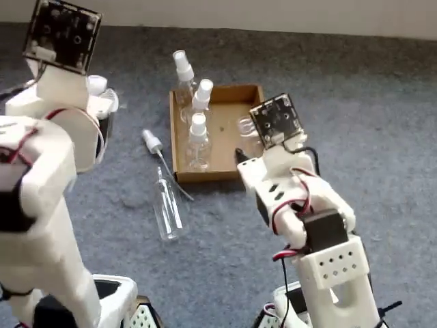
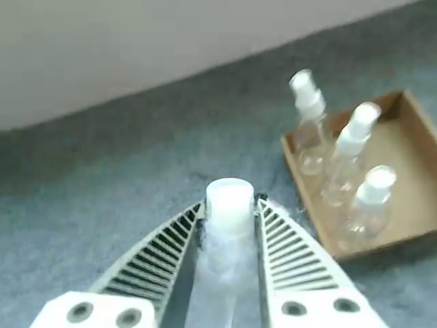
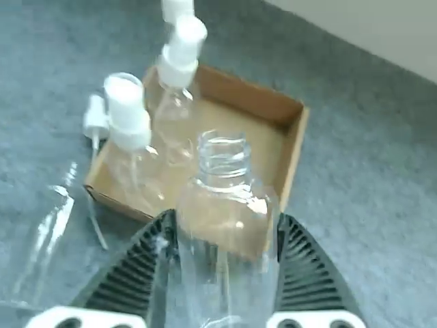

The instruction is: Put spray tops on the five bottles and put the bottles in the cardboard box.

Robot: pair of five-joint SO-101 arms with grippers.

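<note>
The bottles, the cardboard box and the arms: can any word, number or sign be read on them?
None can be read. The cardboard box is plain, and the capped bottles bear no label. The open bottle in the right tool and the spray top in the left tool are blank too. Any print on the dark boards on the arms is too small to tell.
</note>
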